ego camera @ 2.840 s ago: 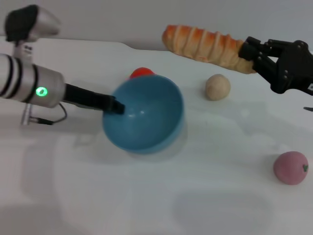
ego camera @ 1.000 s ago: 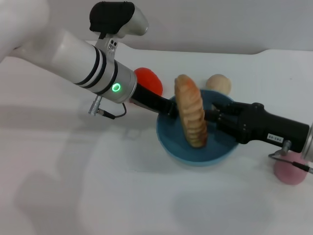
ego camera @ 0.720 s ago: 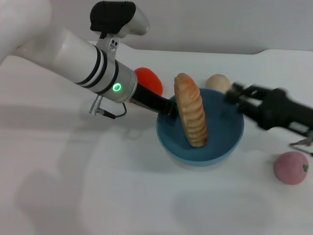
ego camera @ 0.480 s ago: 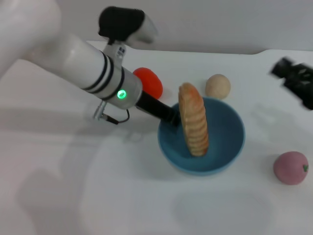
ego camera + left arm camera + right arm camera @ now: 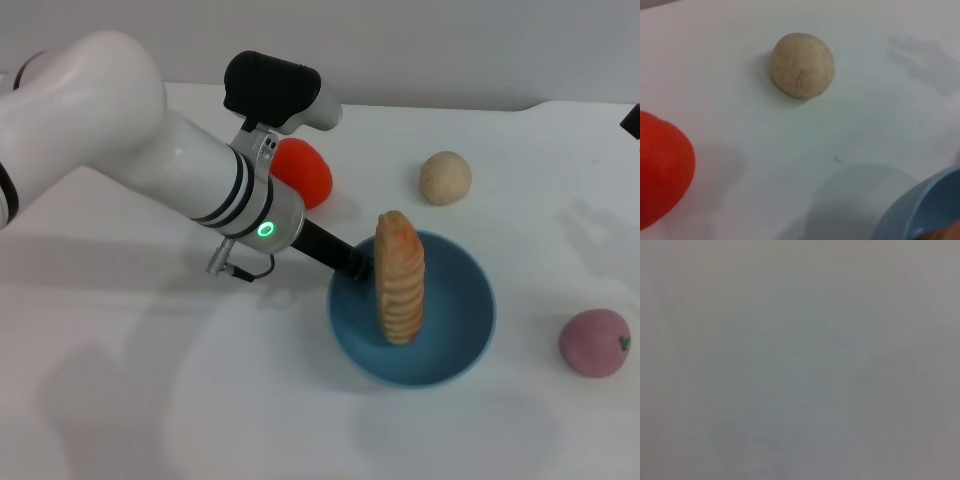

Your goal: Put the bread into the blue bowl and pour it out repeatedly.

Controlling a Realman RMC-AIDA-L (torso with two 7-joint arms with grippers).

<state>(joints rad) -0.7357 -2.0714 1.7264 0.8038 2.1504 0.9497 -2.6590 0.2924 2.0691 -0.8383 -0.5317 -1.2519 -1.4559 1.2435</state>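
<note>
The bread (image 5: 400, 281) stands on end inside the bowl (image 5: 455, 345), leaning on its 12 o'clock rim. The left end effector (image 5: 358, 268) is clenched on the 10 o'clock rim. Only a dark sliver of the right end effector (image 5: 632, 121) shows at the 2 o'clock edge; its grip cannot be told. A beige ball (image 5: 444, 178) and red toy (image 5: 303, 171) lie on the table (image 5: 150, 400) toward 12 o'clock, a pink ball (image 5: 595, 342) at 3 o'clock.

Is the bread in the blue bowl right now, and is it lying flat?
In, but not flat: the bread stands on end inside the blue bowl, leaning against the rim by the left gripper.
</note>
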